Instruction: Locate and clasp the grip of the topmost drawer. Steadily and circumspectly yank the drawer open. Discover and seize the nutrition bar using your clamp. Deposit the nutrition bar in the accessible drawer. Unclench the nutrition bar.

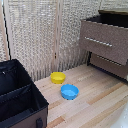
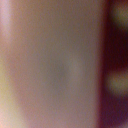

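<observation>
Blurred wrist view; clamp unseen, topmost drawer [image 1: 106, 42] pulled open.

My wrist view is showing only a blur: a pale grey-pink surface filling most of it, a dark red strip with two fuzzy pale blobs beside it. I cannot tell what these are. In the exterior view, the dresser [image 1: 107, 42] is being cut off by the right edge, the black bin [image 1: 20, 100] by the lower left corner.
</observation>
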You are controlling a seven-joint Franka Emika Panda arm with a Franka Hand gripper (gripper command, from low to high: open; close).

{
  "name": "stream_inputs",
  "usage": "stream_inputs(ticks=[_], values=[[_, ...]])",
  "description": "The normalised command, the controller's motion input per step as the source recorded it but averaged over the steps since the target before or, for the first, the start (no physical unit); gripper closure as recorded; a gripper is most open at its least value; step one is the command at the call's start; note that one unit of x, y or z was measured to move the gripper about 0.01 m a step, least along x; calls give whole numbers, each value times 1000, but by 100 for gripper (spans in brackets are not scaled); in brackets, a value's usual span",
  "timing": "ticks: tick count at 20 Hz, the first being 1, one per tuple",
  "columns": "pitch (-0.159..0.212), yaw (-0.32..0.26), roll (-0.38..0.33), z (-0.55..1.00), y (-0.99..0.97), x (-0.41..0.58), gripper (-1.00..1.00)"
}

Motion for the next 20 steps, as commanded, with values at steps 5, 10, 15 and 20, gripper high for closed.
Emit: stream_inputs(ticks=[5, 10, 15, 20], values=[[-1, 19, 102, 281, -905, 11, 100], [-39, 77, 72, 113, -831, 33, 100], [-62, 172, 24, 83, -683, 110, 100], [-83, 244, -2, 121, -524, 104, 100]])
